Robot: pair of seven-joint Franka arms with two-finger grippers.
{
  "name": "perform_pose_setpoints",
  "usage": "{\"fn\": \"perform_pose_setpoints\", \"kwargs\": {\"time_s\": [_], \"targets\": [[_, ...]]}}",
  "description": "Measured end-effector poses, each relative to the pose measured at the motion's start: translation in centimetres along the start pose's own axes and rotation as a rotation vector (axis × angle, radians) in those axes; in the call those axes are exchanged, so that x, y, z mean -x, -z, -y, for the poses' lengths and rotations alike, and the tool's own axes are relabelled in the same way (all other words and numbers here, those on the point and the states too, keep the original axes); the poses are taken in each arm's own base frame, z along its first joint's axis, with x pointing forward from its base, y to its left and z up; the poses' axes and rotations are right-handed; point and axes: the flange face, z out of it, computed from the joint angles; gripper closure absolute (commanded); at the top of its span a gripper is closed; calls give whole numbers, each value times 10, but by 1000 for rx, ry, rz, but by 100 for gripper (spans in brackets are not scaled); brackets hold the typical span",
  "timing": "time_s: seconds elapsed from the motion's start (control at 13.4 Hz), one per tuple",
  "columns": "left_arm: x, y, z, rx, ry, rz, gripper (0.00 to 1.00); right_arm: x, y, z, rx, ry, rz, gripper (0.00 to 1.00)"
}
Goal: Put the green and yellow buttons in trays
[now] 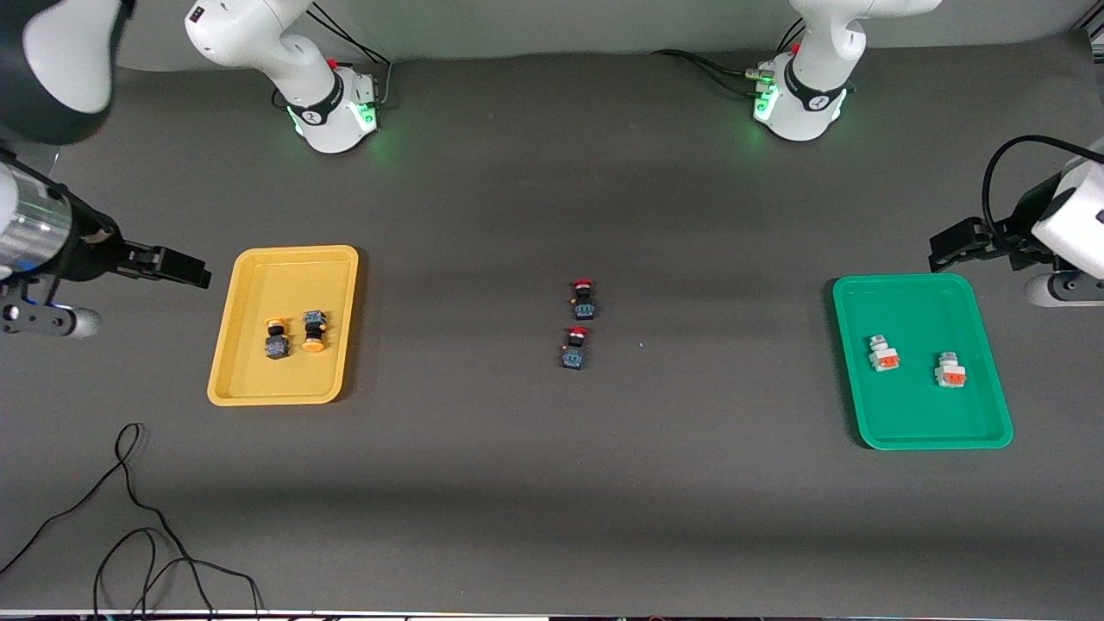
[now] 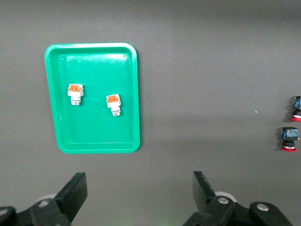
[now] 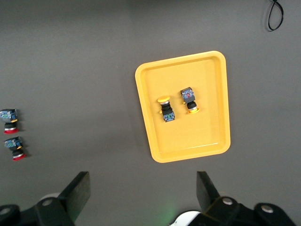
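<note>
The left gripper point(image 2: 138, 200) is held wide apart and empty, raised by the edge of the table point(image 1: 552, 483) at the left arm's end, touching nothing. The right gripper point(image 3: 143, 200) is likewise spread wide and empty at the right arm's end. Two yellow-capped buttons point(image 1: 293, 335) are seen lying side by side in the yellow tray point(image 1: 259, 392). Two whitish-grey buttons point(image 1: 916, 362) are seen in the green tray point(image 1: 931, 438), slightly apart. Two red-capped switches point(image 1: 580, 323) are left at the tabletop's centre.

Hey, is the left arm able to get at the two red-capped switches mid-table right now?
Probably yes: the left gripper hangs open beside the green tray, nothing lies around the red-capped switches.
</note>
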Motion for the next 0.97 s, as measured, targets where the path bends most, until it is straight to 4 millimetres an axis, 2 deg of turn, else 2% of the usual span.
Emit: {"fn": "perform_pose_setpoints", "kwargs": {"time_s": [0.22,0.75,0.97], "targets": [[0,0,0,0,0,0,0,3,7,-10,-26,12,-1,0],[0,0,0,0,0,0,0,2,8,-38,-34,19,13,0],[0,0,0,0,0,0,0,8,8,-43,-51,39,9,0]]}}
